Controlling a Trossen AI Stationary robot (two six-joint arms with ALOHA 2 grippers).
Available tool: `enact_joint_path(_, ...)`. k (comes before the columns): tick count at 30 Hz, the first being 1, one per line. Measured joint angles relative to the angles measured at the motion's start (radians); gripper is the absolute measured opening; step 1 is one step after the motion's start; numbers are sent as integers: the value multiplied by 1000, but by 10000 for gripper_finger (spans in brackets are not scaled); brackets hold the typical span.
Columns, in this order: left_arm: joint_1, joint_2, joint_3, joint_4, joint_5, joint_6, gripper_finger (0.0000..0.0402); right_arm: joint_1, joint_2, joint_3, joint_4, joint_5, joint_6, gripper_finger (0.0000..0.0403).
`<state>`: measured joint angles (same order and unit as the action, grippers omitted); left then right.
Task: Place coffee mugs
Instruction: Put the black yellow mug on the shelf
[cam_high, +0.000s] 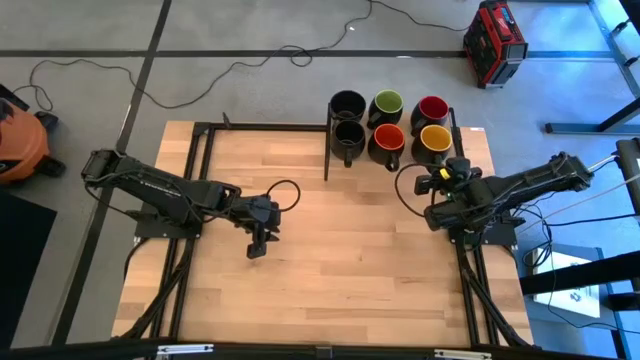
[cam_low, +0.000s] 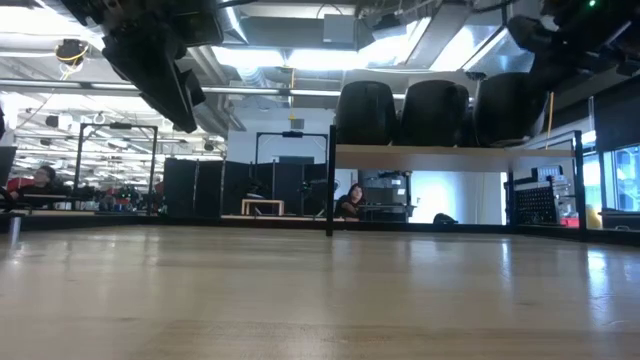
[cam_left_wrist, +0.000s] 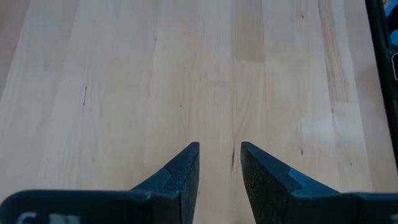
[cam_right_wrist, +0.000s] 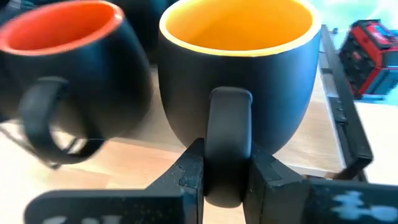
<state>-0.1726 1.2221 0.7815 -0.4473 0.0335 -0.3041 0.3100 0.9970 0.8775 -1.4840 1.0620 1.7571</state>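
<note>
Six dark coffee mugs stand in two rows on a raised wooden shelf (cam_low: 450, 157) at the table's far right. The far row is black (cam_high: 347, 103), green (cam_high: 386, 105) and red (cam_high: 432, 108). The near row is black (cam_high: 349, 133), orange-red (cam_high: 388, 138) and yellow (cam_high: 435, 140). My right gripper (cam_high: 445, 170) is just on the near side of the yellow mug (cam_right_wrist: 236, 68), shut on it. My left gripper (cam_high: 258, 245) hangs over the bare table at centre left, open with nothing between its fingers (cam_left_wrist: 180, 177). My right gripper pinches the yellow mug's handle (cam_right_wrist: 229, 118) between its two fingers, low on the loop. The fingers come from the table's near side, slanting down a little. The mug is upright with its mouth up; I cannot tell whether its base rests on the shelf.
The shelf's black frame (cam_high: 327, 150) rises from the table at the far right. The orange-red mug (cam_right_wrist: 62, 74) sits close beside the held one. A red toolbox (cam_high: 494, 42) and cables lie on the floor beyond the table. People sit in the room behind (cam_low: 352, 200).
</note>
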Motion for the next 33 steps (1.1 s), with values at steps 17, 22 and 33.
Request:
enact_joint_path(17,0,0,0,0,-24,0,112,-88,0,-49,77,-6,-92,49)
enact_joint_path(22,0,0,0,0,-24,0,112,-89,0,-49,81,-8,-94,49)
enact_joint_path(33,0,0,0,0,-24,0,112,-89,0,-50,96,-35,-91,149)
